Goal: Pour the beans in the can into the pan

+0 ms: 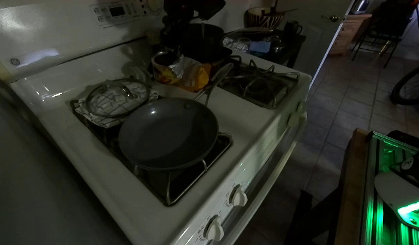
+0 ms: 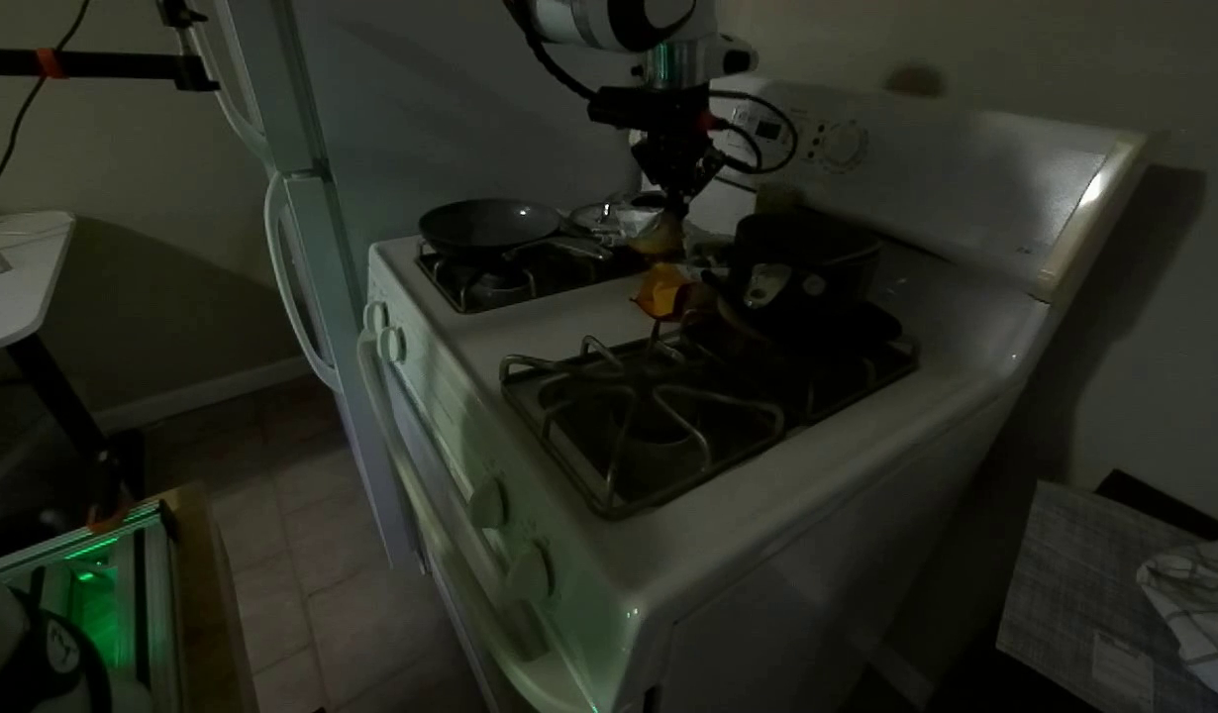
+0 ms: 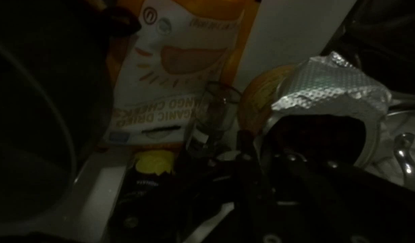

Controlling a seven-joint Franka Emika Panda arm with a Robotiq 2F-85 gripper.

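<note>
Stove (image 1: pixel 236 112): white strip ran between burner grates (image 1: pixel 168 189) to front edge. Pan (image 1: pixel 168 132) sat on grate, handle jutting toward stove's middle. Black pot (image 2: pixel 802 262) stood near tool (image 2: pixel 677 201), blocking space on one side. Glass lid (image 1: pixel 119 97) lay on cloth (image 1: pixel 98 118) just beside pan. Orange bag (image 1: pixel 199 75) lay between pot and can (image 1: pixel 165 69). Tool was pressed together, pinching can rim. Foil lid (image 3: pixel 329 87) stood raised over can mouth. Beans (image 3: pixel 315 138) showed dimly inside can.
</note>
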